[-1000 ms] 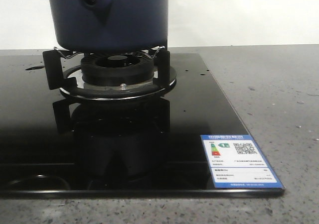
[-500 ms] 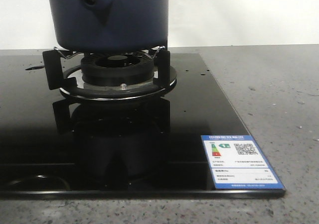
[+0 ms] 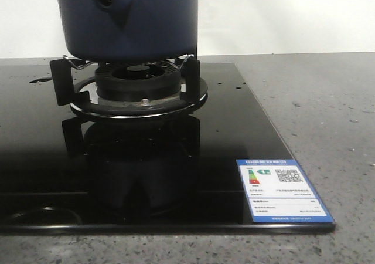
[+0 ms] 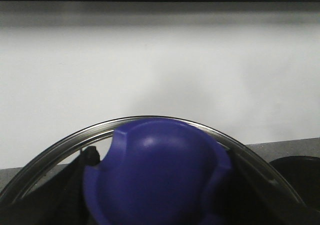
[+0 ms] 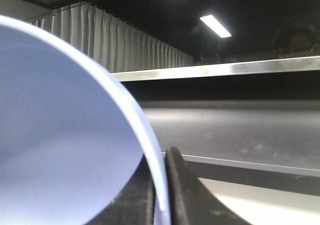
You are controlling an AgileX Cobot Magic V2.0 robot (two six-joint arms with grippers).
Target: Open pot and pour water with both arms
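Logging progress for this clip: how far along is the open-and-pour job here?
Well underway. The pot sits on the burner stand of the black cooktop. The left wrist view is filled by a blue knob inside a glass lid rim, so the lid is being handled. The right wrist view shows a pale blue bowl at its gripper. Pouring isn't visible.

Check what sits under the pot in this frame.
Under the pot: black burner and its support prongs, on the glossy cooktop. The pot's underside itself is hidden.
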